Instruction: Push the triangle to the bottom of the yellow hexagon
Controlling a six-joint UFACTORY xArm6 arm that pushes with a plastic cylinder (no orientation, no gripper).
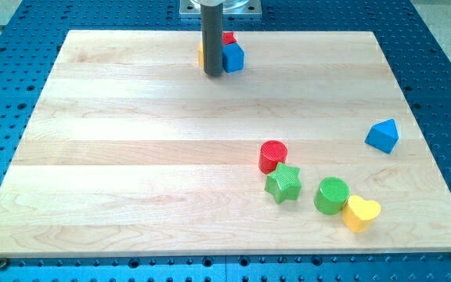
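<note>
A blue triangle block lies near the board's right edge. A yellow block, mostly hidden behind the rod so its shape cannot be made out, sits at the view's top centre. Beside it are a blue cube and a red block behind that. My tip rests on the board just in front of the yellow block and left of the blue cube, far from the triangle.
A red cylinder, a green star, a green cylinder and a yellow heart cluster at the bottom right. The wooden board lies on a blue perforated table.
</note>
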